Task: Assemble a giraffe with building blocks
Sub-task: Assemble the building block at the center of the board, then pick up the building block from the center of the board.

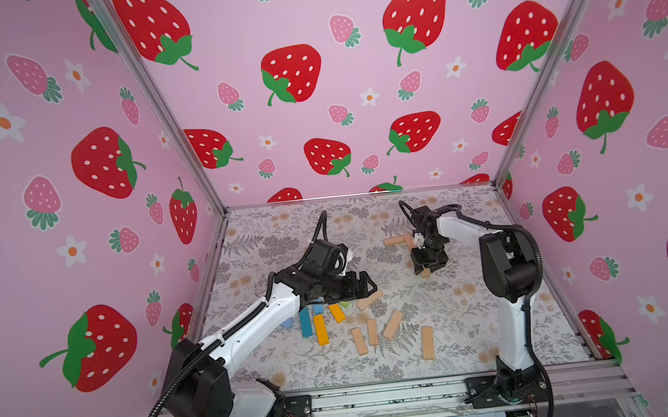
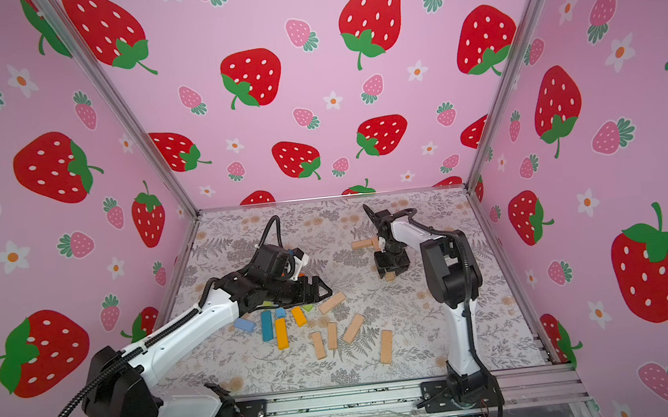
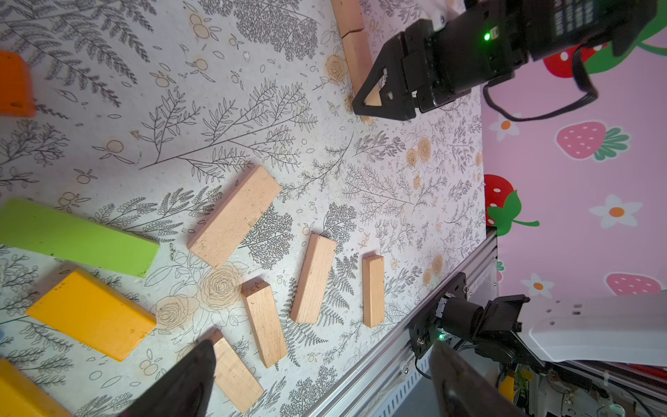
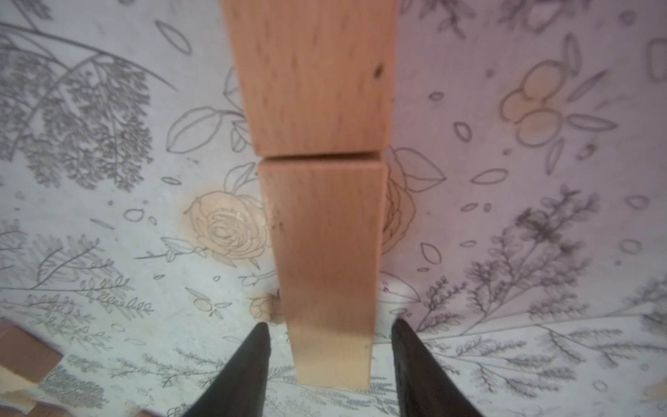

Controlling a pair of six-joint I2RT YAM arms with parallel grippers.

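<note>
while right hand [image 4: 329, 323] straddles smooth tan wooden bar [image 4: 325, 245], fingers [image 4: 245, 372] off it, left hand [image 3: 323, 344] gapes near green bar [image 3: 75, 238]

Far tan block [image 4: 314, 72], ahead of my right gripper [image 4: 329, 323]: blurred, end cut off. Green block [image 1: 345, 304], under my left gripper [image 1: 369, 287]: mostly hidden from above.

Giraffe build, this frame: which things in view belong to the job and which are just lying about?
Job:
- end-to-end tan blocks, with the right tool open astride the nearer one
- loose tan blocks
- coloured blocks by the open left tool

Just there:
- floral table cover
- strawberry walls
- metal frame rail
</note>
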